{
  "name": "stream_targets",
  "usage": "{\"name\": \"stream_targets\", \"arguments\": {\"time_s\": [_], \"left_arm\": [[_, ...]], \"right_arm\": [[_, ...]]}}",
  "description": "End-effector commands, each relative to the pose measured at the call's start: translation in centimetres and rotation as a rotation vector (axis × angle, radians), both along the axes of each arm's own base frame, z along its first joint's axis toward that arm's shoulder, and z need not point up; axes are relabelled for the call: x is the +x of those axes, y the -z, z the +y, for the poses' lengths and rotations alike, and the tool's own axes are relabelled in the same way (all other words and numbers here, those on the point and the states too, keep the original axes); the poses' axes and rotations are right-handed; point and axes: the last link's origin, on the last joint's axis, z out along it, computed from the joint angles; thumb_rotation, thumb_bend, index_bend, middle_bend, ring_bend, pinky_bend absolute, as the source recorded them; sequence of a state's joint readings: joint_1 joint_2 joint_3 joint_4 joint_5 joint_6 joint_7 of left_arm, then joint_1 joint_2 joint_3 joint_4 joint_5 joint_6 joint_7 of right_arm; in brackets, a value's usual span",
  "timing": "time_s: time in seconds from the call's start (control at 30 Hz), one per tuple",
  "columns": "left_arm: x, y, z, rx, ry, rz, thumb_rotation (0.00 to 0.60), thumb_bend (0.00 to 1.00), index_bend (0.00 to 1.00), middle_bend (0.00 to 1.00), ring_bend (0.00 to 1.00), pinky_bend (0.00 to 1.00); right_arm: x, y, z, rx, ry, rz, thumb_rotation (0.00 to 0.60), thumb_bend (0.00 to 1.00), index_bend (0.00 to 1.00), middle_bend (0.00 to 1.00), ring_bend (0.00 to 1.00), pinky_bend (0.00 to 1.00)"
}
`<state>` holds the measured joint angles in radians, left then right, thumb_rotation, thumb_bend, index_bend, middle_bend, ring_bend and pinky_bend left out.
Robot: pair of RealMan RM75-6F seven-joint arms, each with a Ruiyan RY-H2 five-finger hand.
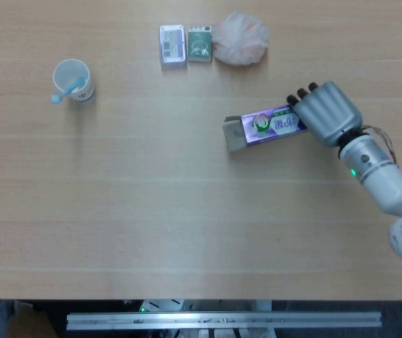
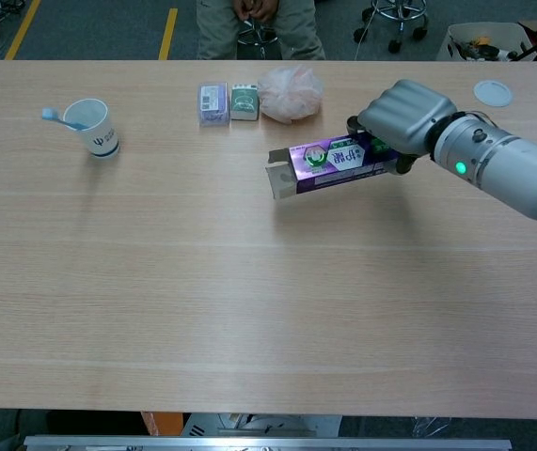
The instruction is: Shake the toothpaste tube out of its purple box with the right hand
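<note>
Right of table centre | right hand (image 1: 325, 111) fingers gripping purple box (image 2: 329, 162) by its 3 o'clock end, lifted, open flap at 9 o'clock, tilted down | step: box raised for shaking, tube not visible | next: steeper tilt, sharp shakes | left hand unseen

Head view straight down from high above the bench (image 1: 186, 232), chest view lower and slanted forward across it, sharing the same benchtop.
</note>
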<state>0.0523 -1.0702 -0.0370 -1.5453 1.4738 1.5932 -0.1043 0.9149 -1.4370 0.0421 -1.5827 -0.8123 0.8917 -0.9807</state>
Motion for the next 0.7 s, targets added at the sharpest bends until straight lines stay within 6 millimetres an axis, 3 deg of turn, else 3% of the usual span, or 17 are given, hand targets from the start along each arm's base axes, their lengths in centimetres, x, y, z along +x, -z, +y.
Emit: {"name": "stream_targets", "arguments": {"time_s": [0.03, 0.37, 0.7], "left_arm": [[0.0, 0.0, -0.1, 0.0, 0.0, 0.0, 0.6, 0.33, 0.23, 0.22, 0.18, 0.19], [0.0, 0.1, -0.1, -0.008, 0.003, 0.001, 0.6, 0.33, 0.23, 0.22, 0.18, 0.19], [-0.1, 0.0, -0.1, -0.008, 0.0, -0.002, 0.6, 0.33, 0.23, 0.22, 0.18, 0.19]], "right_arm": [[2.3, -0.5, -0.7, 0.03, -0.051, 0.055, 0.6, 0.39, 0.48, 0.4, 0.36, 0.64], [6.4, 0.1, -1.4, 0.084, -0.13, 0.29, 0.6, 0.38, 0.48, 0.4, 0.37, 0.64], [8.6, 1.3, -1.4, 0.069, -0.165, 0.439, 0.6, 0.38, 0.48, 0.4, 0.37, 0.64]]}}
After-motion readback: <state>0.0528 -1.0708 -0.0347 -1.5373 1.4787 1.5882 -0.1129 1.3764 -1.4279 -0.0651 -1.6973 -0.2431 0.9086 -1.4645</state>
